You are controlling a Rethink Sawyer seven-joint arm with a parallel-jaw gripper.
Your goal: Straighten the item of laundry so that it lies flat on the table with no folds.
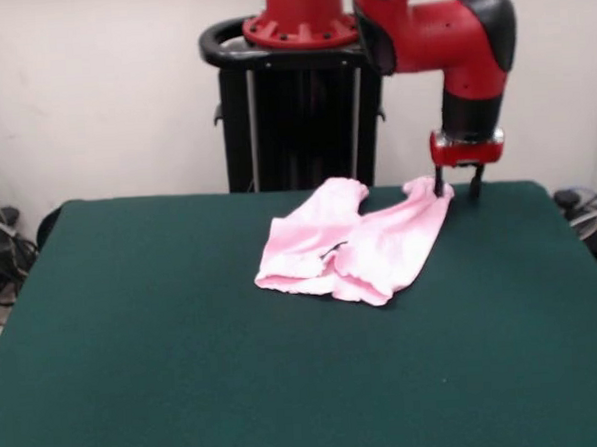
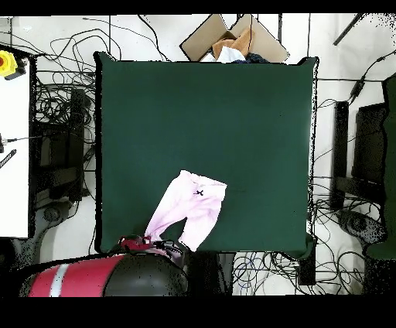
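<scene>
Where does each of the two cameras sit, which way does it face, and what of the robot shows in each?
Front view: sits across the table from the robot, facing its black pedestal; the red arm comes down from above, gripper open at one leg of the pink pants.
Overhead view: sits above the table, looking straight down, robot's base at the bottom; only the arm shows, with the gripper by the pants.
Shared: table, pants and arm, turned half round between views.
</scene>
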